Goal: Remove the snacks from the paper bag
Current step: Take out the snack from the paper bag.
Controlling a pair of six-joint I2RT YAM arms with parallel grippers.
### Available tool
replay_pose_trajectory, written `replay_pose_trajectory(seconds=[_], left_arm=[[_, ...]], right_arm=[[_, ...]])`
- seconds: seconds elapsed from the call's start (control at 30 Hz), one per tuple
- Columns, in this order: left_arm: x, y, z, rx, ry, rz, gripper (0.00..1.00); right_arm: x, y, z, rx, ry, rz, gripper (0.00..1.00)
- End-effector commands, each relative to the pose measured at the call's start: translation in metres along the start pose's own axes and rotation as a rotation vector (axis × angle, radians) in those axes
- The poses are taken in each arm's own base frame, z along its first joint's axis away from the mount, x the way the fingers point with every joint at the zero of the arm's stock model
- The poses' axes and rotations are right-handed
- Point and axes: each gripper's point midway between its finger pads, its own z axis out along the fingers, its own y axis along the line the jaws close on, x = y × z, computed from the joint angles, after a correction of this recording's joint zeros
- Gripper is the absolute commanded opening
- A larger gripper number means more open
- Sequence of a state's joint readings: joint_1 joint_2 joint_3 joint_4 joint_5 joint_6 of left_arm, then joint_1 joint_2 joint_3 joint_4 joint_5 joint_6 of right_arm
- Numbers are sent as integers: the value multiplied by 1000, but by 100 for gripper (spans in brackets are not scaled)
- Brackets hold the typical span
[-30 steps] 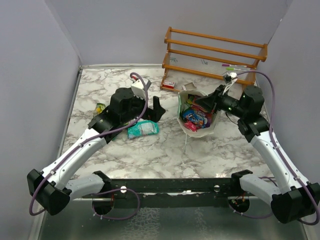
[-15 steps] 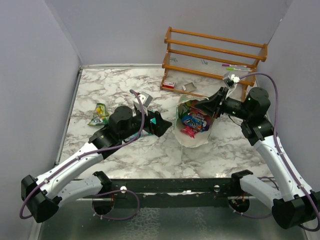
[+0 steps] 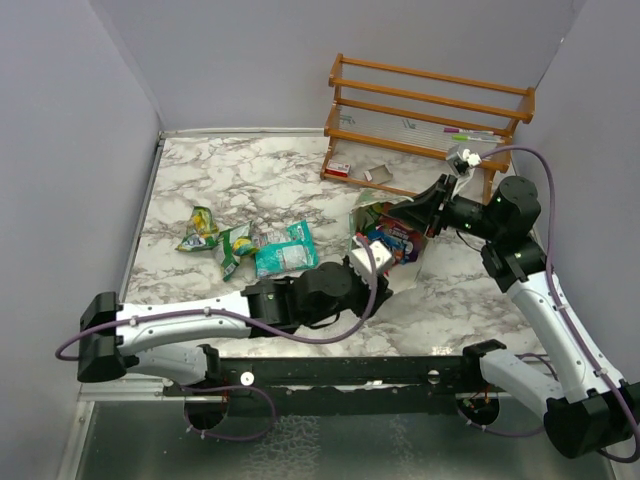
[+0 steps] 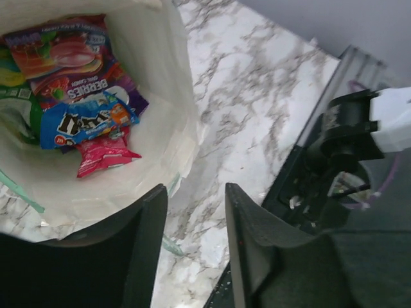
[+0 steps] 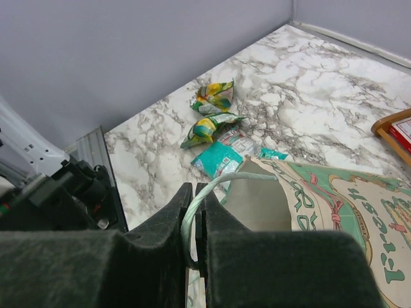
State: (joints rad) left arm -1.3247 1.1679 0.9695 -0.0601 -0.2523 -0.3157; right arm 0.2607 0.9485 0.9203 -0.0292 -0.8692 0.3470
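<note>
Swinging in from the left of the table (image 3: pixel 300 180), where it worked a second ago, the left gripper (image 4: pixel 194 189) now hangs just over the near rim of the bag (image 4: pixel 172 122). Its jaws are spread partway with nothing between them. The right gripper (image 5: pixel 194 192) is pressed together on the handle (image 5: pixel 221 182), apparently holding the bag's mouth up and open toward its partner. The step in hand looks like the reach for the next packet. Three snacks are already out and lie well to the left: a teal packet (image 3: pixel 285 248) and two yellow-green ones (image 3: pixel 198 228) (image 3: pixel 235 250). Several more sit at the bottom of the bag, ahead of the left fingers and beyond the rim: a blue packet (image 4: pixel 80 125), a pink one (image 4: pixel 106 157) just below it, and a red-purple one (image 4: pixel 64 54) behind. The next move calls for the left gripper to go forward over the rim and down. There it must close on a single crinkly edge, likely the pink or the blue, without snagging the cream wall, while the right keeps the handle taut.
</note>
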Motion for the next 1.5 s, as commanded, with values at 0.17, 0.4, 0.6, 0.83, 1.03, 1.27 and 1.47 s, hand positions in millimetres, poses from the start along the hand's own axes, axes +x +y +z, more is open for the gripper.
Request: replay_pose_trajectory(seconds=[0.17,0.4,0.6,0.83,1.03,1.27,1.47], left_arm=[[12,37,48,-247,-42,110,35],[26,48,86,-276,11,151,40],[41,78,106,-336,28,150,39],[50,90,115,-367,4,132,49],[58,107,121,-432,-5,144,50],[73,140,130,-517,3,69,68],[90,159,149,-539,47,62,78]], right_arm=[[-20,13,-6,-4,-50,-54,8],[-25,17,-11,16,-72,-57,8],[-30,16,-11,28,-90,-54,8],[-35,12,-13,74,-115,-21,8],[-40,14,-15,81,-140,-7,8],[-47,11,-19,130,-163,-9,8],[-48,12,-23,149,-171,-5,8]])
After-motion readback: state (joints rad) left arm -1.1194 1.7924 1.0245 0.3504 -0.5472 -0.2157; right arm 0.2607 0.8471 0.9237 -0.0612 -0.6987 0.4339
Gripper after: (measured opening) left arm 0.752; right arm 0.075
